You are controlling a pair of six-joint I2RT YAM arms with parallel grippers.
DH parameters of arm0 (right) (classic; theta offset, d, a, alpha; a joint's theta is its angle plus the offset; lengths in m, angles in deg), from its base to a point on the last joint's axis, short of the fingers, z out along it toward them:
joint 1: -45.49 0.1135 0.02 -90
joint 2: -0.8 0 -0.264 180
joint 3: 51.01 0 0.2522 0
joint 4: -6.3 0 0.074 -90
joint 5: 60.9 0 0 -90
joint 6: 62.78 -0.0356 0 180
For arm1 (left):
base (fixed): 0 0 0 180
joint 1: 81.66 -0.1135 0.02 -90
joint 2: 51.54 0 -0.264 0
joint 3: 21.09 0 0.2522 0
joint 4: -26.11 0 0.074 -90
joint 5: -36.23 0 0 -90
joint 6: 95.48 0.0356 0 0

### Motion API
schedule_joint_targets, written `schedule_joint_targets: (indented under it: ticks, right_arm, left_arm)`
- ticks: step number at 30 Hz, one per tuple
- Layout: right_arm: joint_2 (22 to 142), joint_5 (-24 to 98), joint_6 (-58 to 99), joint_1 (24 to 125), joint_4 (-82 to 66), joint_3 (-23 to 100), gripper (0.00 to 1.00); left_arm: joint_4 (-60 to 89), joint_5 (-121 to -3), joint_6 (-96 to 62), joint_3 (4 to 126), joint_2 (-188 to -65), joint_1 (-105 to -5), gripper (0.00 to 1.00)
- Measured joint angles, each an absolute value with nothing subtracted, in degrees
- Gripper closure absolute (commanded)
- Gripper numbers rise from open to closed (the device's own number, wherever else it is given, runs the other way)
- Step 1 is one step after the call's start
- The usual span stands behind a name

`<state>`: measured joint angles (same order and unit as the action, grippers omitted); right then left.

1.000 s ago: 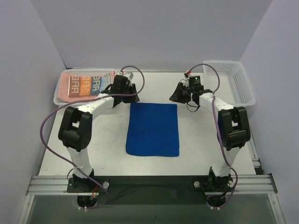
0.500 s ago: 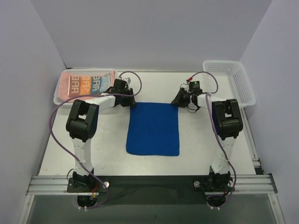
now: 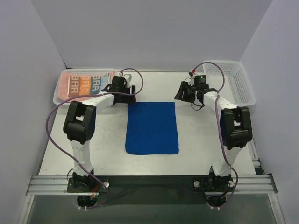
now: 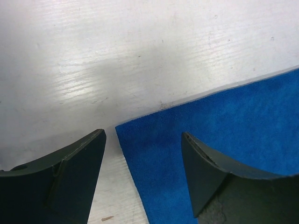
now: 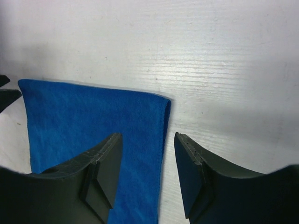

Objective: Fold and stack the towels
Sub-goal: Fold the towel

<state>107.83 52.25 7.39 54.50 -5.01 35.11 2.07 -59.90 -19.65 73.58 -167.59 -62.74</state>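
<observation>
From above I count three towels and two baskets: the blue towel point(image 3: 152, 128) flat on the worktop point(image 3: 107, 140), the lettered towel point(image 3: 86, 84) and pink towel point(image 3: 63, 87) in the left basket point(image 3: 56, 99). My left wrist view shows my left gripper point(image 4: 142, 140) spread astride the blue towel's far-left corner. My right wrist view shows my right gripper point(image 5: 147, 140) spread over the far-right corner; a shallow pinch could drop a corner and skew the fold.

Diffuse, even light from above. Top view sharp, with faint soft shadows on the white bench point(image 3: 196, 135). Wrist views: a broad sheen leaves the bench grain visible; the near, dark fingers point(image 4: 60, 182) of the left hand point(image 4: 141, 135) and right hand point(image 5: 148, 136) are shaded and slightly soft; the blue towel point(image 4: 233, 121) is crisp.
</observation>
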Motion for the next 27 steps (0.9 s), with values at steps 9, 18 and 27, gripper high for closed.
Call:
schedule_joint_targets:
  ticks: [9, 18, 27]
  right_arm:
    - [107.1, 50.5, 11.2, 54.5, -9.3, 34.8, 0.49]
    - [107.2, 50.4, 12.2, 54.5, -10.4, 34.6, 0.49]
    - [108.5, 50.4, 12.3, 54.5, -11.3, 34.8, 0.49]
  left_arm:
    - [0.4, -57.0, -12.2, 74.7, -167.9, -62.8, 0.40]
    - [-1.4, -56.9, -10.7, 78.3, -171.7, -63.0, 0.49]
    - [-4.8, -57.3, -10.6, 80.8, -173.9, -63.2, 0.49]
